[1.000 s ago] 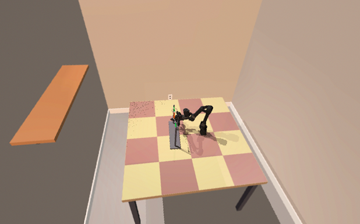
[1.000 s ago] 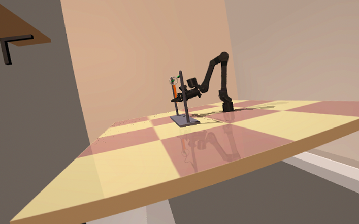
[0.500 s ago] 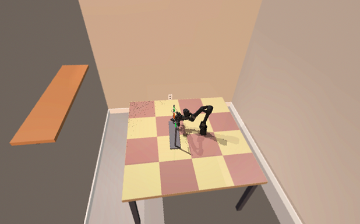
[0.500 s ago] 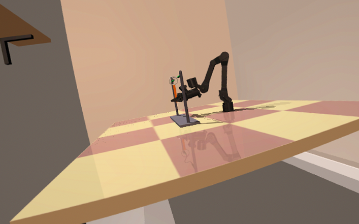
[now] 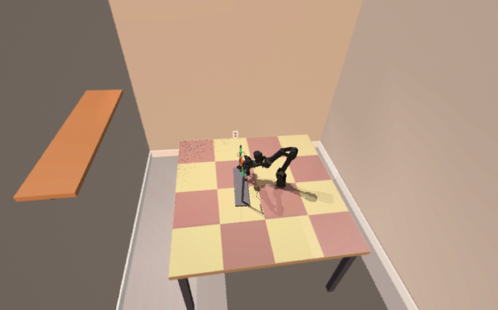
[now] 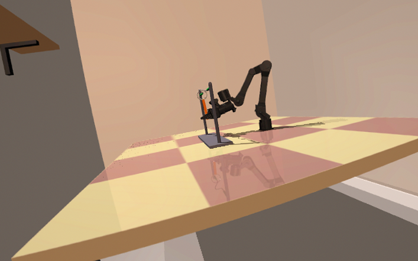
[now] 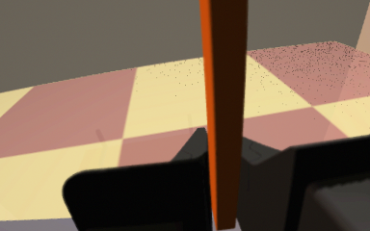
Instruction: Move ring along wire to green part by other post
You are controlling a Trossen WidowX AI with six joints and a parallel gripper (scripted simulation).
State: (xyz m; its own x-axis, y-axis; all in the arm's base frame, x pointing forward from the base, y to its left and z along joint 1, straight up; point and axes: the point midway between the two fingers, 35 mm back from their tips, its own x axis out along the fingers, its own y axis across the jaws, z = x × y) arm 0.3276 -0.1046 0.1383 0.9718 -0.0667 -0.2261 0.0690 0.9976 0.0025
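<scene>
My fingers squeeze the orange handle (image 7: 223,111) tight. The ring (image 6: 201,95) hangs at the far post (image 6: 202,116), mid-frame. Carrying step — next I slide it along the wire, keeping off the grey part.

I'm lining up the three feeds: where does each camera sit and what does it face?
Top: high in the room, looking down on the checkered table; whole arm visible.
Exterior: low beside the table edge, facing the wire stand; whole arm visible.
Wrist: on the arm, looking past the gripper.
All three share the orange handle it is shut on.
</scene>
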